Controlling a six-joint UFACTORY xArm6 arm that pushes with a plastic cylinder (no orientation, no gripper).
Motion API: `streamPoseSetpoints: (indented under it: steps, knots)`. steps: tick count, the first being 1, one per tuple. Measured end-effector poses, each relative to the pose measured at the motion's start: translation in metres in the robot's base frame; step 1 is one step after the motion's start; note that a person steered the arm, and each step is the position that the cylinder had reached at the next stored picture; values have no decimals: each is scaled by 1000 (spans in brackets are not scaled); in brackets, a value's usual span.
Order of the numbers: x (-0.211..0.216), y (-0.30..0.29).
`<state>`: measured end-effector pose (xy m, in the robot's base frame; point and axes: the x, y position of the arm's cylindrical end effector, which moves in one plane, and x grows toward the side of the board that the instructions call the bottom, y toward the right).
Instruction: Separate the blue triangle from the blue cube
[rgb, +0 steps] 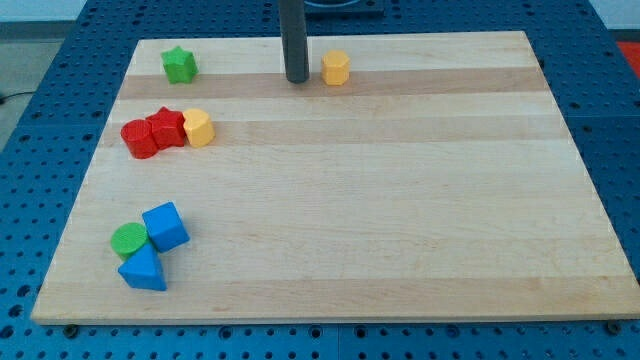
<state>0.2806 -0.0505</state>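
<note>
Presently, wooden tabletop (400, 200), blue triangle (143, 270) at the view's bottom left touching blue cube (165, 226) and green cylinder (128, 240), my tip (297, 79) far off near the view's top, just beside yellow block (336, 68), end effector a bare rod holding nothing.

Wooden board (400, 200) on blue pegboard (40, 60).

The pale wooden board (400, 200) carries a green star block (179, 65), two yellow blocks (336, 68) (199, 128), two touching red blocks (140, 138) (167, 128), a green round block (128, 240), a blue cube (165, 226) and a blue triangle (144, 270).
</note>
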Motion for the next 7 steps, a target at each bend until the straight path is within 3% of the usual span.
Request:
streamPoseSetpoints:
  steps: [4,6,7]
  knots:
    - [1,-33]
    - [36,-104]
    - [49,-76]
